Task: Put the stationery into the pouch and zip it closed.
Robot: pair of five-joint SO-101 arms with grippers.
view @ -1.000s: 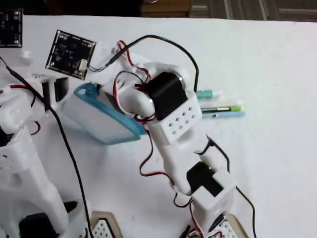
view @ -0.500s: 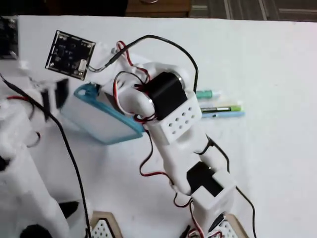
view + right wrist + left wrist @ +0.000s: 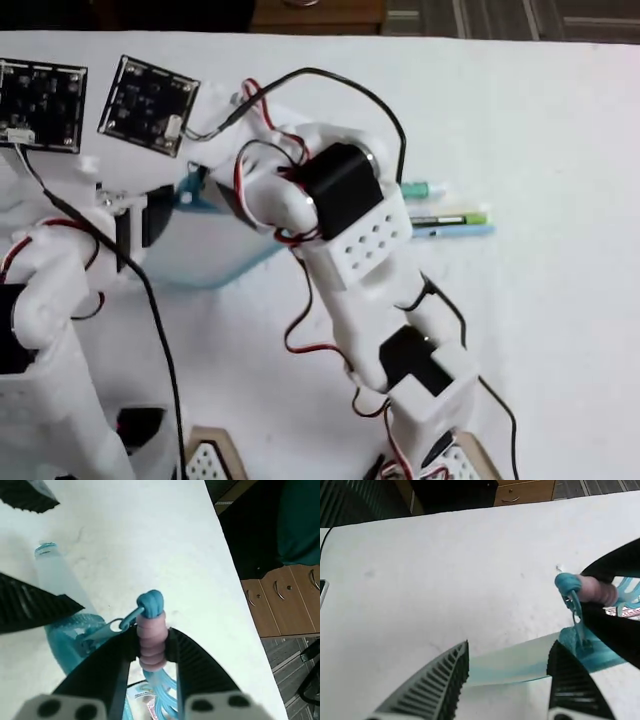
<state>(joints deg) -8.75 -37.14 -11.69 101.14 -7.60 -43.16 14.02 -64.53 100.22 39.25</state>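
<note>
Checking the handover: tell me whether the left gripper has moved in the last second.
Yes. In the high view the left gripper has shifted right to the pouch, nearer the pens, which stayed put.

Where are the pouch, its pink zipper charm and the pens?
pouch (image 3: 205,252): high view, its pale side.
pink zipper charm (image 3: 151,635): right wrist view, its ribbed middle.
pens (image 3: 455,219): high view, the green pen's barrel.
</note>
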